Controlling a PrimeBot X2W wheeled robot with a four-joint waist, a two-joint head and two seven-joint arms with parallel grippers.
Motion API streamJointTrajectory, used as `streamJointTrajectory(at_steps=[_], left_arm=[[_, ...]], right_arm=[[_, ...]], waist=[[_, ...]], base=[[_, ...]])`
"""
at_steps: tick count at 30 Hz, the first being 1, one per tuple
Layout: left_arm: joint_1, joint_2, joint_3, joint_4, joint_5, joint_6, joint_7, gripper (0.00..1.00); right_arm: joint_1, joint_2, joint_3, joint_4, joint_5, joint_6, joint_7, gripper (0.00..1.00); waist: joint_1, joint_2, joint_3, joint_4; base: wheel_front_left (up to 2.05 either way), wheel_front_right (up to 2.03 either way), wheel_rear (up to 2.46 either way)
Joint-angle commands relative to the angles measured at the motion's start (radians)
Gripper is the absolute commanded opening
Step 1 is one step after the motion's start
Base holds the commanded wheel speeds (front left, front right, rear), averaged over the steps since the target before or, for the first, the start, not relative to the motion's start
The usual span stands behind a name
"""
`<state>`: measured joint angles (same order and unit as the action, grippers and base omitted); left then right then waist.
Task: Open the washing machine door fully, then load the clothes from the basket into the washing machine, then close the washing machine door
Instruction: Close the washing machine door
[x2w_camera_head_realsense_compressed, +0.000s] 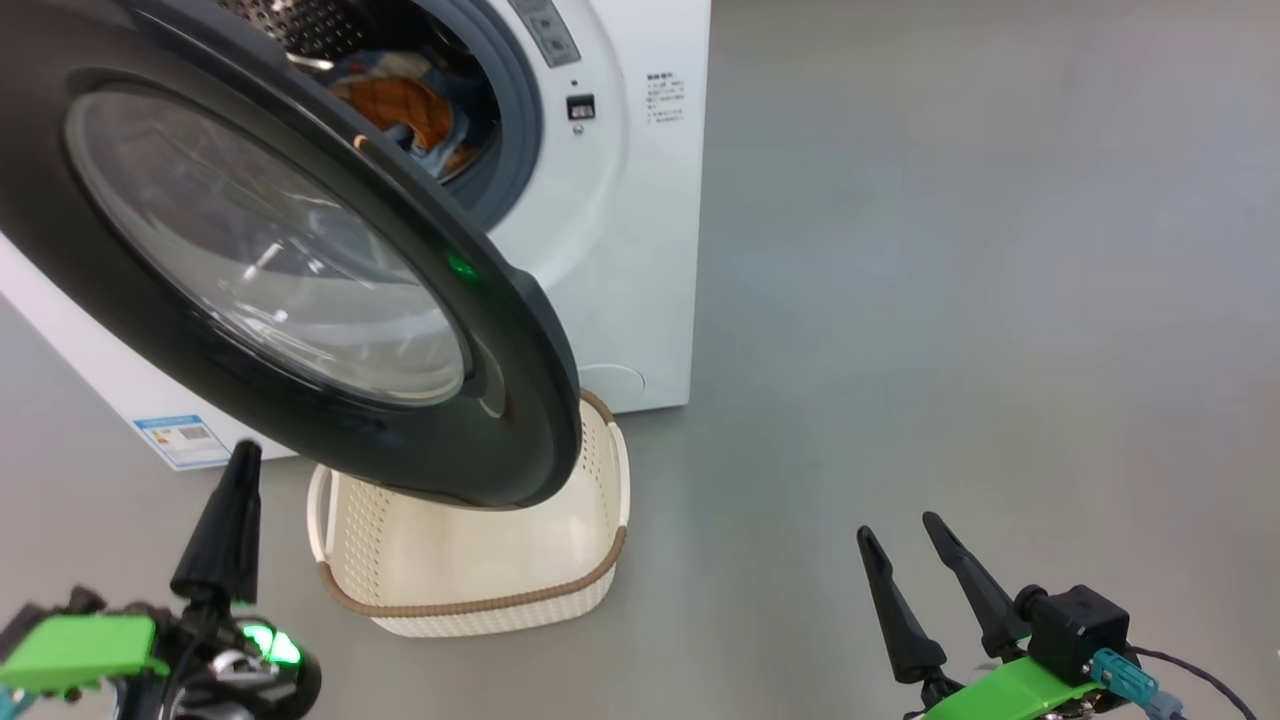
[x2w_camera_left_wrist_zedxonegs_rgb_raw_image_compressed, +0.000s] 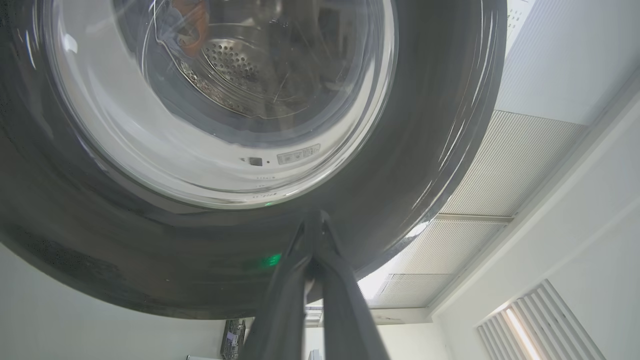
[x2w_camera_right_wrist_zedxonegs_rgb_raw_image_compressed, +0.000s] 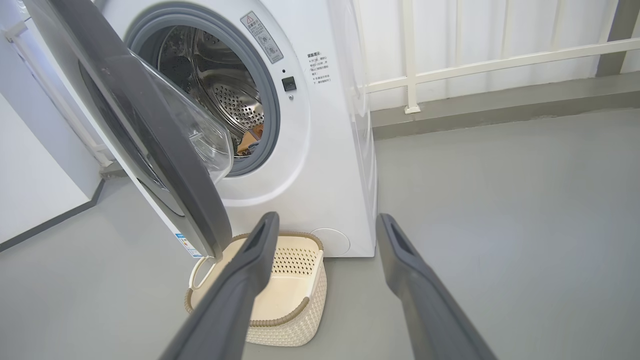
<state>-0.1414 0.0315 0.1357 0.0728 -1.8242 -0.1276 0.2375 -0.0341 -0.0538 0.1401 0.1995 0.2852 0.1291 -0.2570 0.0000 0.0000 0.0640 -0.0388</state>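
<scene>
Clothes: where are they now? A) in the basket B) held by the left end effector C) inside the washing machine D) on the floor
C: blue and orange clothes lie inside the washing machine behind its half-open door, and the part of the basket that can be seen is bare.

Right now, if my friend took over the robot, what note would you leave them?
Left hand: shut, holding nothing, tips just under the black rim of the washing machine door; contact unclear.
Right hand: open, holding nothing, out over the floor.
Clothes: inside the washing machine.
Basket: on the floor below the door, no clothes in the part that shows.
Done: door opened, clothes loaded.
Left: swing the door shut.
</scene>
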Motion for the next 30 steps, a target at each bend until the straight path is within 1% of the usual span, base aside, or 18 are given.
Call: streamJointTrajectory(at_steps=[1, 4, 5, 6, 7, 8, 9, 12, 15, 17, 20, 22, 24, 26, 27, 28, 30], left_arm=[[0.004, 0.019, 0.029, -0.033, -0.001, -0.003, -0.012, 0.0], [0.034, 0.019, 0.032, -0.044, -0.001, -0.003, -0.034, 0.0], [0.043, 0.019, 0.03, -0.046, 0.002, -0.003, -0.039, 0.03], [0.053, 0.019, 0.03, -0.049, 0.01, -0.003, -0.045, 0.15], [0.063, 0.019, 0.028, -0.054, 0.017, -0.003, -0.052, 0.39], [0.072, 0.019, 0.027, -0.062, 0.022, -0.003, -0.06, 0.63], [0.082, 0.019, 0.025, -0.071, 0.032, -0.003, -0.07, 1.0], [0.11, 0.019, 0.014, -0.091, 0.083, -0.003, -0.098, 1.0], [0.123, 0.019, 0.007, -0.117, 0.179, -0.003, -0.147, 1.0], [0.132, 0.023, 0.001, -0.137, 0.263, -0.003, -0.19, 1.0], [0.144, 0.065, -0.047, -0.151, 0.436, -0.003, -0.292, 1.0], [0.15, 0.111, -0.105, -0.149, 0.553, -0.003, -0.38, 1.0], [0.157, 0.169, -0.174, -0.121, 0.68, -0.003, -0.456, 1.0], [0.155, 0.206, -0.217, -0.085, 0.8, -0.003, -0.49, 1.0], [0.153, 0.214, -0.221, -0.066, 0.859, -0.003, -0.496, 1.0], [0.145, 0.207, -0.206, -0.062, 0.913, -0.003, -0.498, 1.0], [0.142, 0.195, -0.171, -0.064, 1.055, -0.003, -0.499, 1.0]], right_arm=[[-0.002, 0.003, 0.021, -0.027, 0.009, 0.002, -0.005, 1.0], [0.005, 0.003, 0.025, -0.033, 0.0, 0.002, -0.005, 1.0], [0.007, 0.003, 0.026, -0.035, -0.003, 0.002, -0.005, 1.0], [0.009, 0.004, 0.027, -0.037, -0.004, 0.002, -0.005, 1.0], [0.011, 0.004, 0.029, -0.039, -0.004, 0.002, -0.005, 1.0], [0.012, 0.004, 0.031, -0.041, -0.004, 0.002, -0.005, 1.0], [0.013, 0.004, 0.032, -0.043, -0.004, 0.002, -0.005, 1.0], [0.016, 0.004, 0.032, -0.047, -0.006, 0.002, -0.005, 1.0], [0.017, 0.004, 0.032, -0.053, -0.037, 0.002, -0.005, 1.0], [0.017, 0.004, 0.033, -0.06, -0.043, 0.002, -0.005, 1.0], [0.017, 0.004, 0.035, -0.067, -0.048, 0.002, -0.005, 1.0], [0.016, 0.004, 0.034, -0.07, -0.049, 0.002, -0.005, 1.0], [0.017, 0.004, 0.033, -0.072, -0.049, 0.002, -0.005, 1.0], [0.018, 0.004, 0.032, -0.073, -0.049, 0.002, -0.005, 1.0], [0.019, 0.004, 0.032, -0.073, -0.048, 0.002, -0.005, 1.0], [0.019, 0.004, 0.031, -0.073, -0.047, 0.002, -0.005, 1.0], [0.019, 0.004, 0.03, -0.073, -0.046, 0.002, -0.005, 1.0]], waist=[[0.0, 0.0, -0.024, 0.015], [0.0, 0.0, -0.036, 0.022], [0.0, 0.0, -0.041, 0.024], [0.0, 0.0, -0.045, 0.025], [0.0, 0.0, -0.049, 0.026], [0.0, 0.0, -0.051, 0.027], [0.0, 0.0, -0.054, 0.028], [0.0, 0.0, -0.06, 0.031], [0.0, 0.0, -0.064, 0.034], [0.0, 0.0, -0.064, 0.034], [0.0, 0.0, -0.063, 0.035], [0.0, 0.0, -0.063, 0.036], [0.0, 0.0, -0.062, 0.036], [0.0, 0.0, -0.062, 0.036], [0.0, 0.0, -0.062, 0.037], [0.0, 0.0, -0.061, 0.037], [0.0, 0.0, -0.06, 0.036]], base=[[0.0, 0.0, 0.0], [0.0, 0.0, 0.0], [0.0, 0.0, 0.0], [0.0, 0.0, 0.0], [0.0, 0.0, 0.0], [0.0, 0.0, 0.0], [0.0, 0.0, 0.0], [0.0, 0.0, 0.0], [0.0, 0.0, 0.0], [0.0, 0.0, 0.0], [0.0, 0.0, 0.0], [0.0, 0.0, 0.0], [0.0, 0.0, 0.0], [0.0, 0.0, 0.0], [0.0, 0.0, 0.0], [0.0, 0.0, 0.0], [0.0, 0.0, 0.0]])
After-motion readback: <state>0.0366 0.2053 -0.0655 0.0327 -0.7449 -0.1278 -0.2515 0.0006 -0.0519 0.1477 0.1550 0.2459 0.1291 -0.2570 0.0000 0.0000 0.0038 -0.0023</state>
